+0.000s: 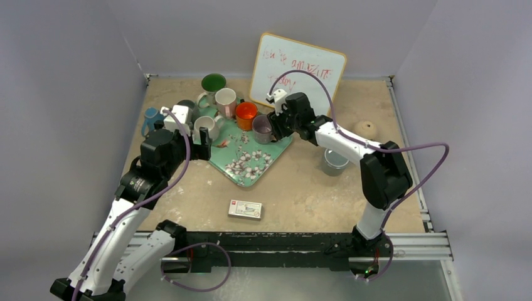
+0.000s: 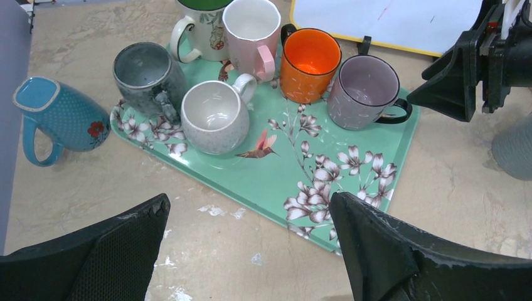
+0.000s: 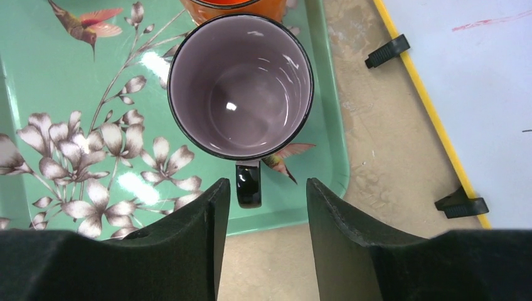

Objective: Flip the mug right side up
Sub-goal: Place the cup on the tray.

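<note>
Far left on the tabletop [image 1: 301, 188], just off the tray [image 2: 251, 182]: a blue mug [image 2: 59, 119] with a red flower, legible only from the left wrist; from overhead a small blue shape. Hard to tell whether upright or leaning.

Next, the left pincer [image 2: 249, 207]: released, fingers spread wide, nothing between, hanging over bare tabletop at the tray's near edge.

On the tray, six mugs, all mouths up: dark grey mug [image 2: 147, 75], white mug [image 2: 214, 119], green mug [image 2: 204, 28], pink mug [image 2: 251, 31], orange mug [image 2: 308, 63], then the lilac mug [image 3: 241, 88] at the tray's right corner, just beside the orange one. Stands right side up, handle aimed at the right pincer [image 3: 265, 194]. Seen straight down from the right wrist: bare glossy inside, black rim, handle tip between the two fingers, nearer one than the other, touching neither as far as visible. Released, then, gripping nothing. From the left wrist, both black fingers and part of its body, near the handle.

Further back, a whiteboard [image 1: 298, 69] behind the right pincer. Right of the tray, a grey cup [image 1: 334, 162], clipped at the edge of the left wrist view; from overhead, mouth up. Caught by the overhead camera alone: a small flat box [image 1: 245, 209] near the front edge and a round beige lump [image 1: 366, 128] at far right.
</note>
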Controlling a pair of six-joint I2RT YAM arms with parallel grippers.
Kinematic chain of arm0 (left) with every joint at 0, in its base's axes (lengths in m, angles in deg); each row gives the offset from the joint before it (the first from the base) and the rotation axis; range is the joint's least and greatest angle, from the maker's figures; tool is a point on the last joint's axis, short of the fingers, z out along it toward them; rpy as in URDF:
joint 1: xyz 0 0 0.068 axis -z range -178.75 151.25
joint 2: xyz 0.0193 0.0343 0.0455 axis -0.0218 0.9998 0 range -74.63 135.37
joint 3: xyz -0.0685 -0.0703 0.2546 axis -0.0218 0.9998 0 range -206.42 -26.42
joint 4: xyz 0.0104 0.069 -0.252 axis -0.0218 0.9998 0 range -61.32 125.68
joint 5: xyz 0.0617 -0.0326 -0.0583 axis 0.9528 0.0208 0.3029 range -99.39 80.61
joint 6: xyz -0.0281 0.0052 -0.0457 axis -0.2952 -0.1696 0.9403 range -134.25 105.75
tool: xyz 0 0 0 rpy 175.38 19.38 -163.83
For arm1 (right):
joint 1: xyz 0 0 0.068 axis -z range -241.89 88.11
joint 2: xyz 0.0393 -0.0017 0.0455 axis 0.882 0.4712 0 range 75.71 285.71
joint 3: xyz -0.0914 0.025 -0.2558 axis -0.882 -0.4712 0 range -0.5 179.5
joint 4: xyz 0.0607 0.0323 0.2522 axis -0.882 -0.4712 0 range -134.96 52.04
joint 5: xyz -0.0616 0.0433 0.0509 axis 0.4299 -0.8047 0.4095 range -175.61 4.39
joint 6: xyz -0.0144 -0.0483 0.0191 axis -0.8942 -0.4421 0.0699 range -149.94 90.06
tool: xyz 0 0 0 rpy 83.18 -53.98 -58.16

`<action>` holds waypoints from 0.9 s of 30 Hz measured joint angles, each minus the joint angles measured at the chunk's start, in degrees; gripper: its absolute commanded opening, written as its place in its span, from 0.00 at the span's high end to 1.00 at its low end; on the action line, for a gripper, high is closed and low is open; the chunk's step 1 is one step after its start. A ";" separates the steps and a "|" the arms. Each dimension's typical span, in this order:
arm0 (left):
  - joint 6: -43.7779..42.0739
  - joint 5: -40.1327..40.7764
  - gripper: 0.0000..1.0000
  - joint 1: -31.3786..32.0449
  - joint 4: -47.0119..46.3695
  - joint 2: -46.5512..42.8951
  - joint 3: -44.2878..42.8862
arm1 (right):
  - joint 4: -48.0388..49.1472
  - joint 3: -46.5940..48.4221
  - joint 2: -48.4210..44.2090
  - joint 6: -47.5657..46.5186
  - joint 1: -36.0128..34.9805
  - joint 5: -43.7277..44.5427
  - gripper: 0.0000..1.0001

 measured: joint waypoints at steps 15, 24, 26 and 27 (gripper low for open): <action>0.17 1.49 0.00 0.00 -0.20 0.46 0.92 | -0.50 -0.24 1.29 1.11 0.00 -0.35 0.53; 0.02 2.56 0.00 0.00 -0.37 0.52 1.62 | -0.68 -0.24 3.61 1.14 0.00 0.20 0.56; 0.00 2.75 0.00 0.00 -0.35 0.61 1.75 | -0.63 -0.24 3.69 1.20 0.00 0.70 0.56; 0.00 2.89 0.00 0.00 -0.35 0.61 1.75 | -0.57 -0.24 3.69 1.25 0.00 0.94 0.56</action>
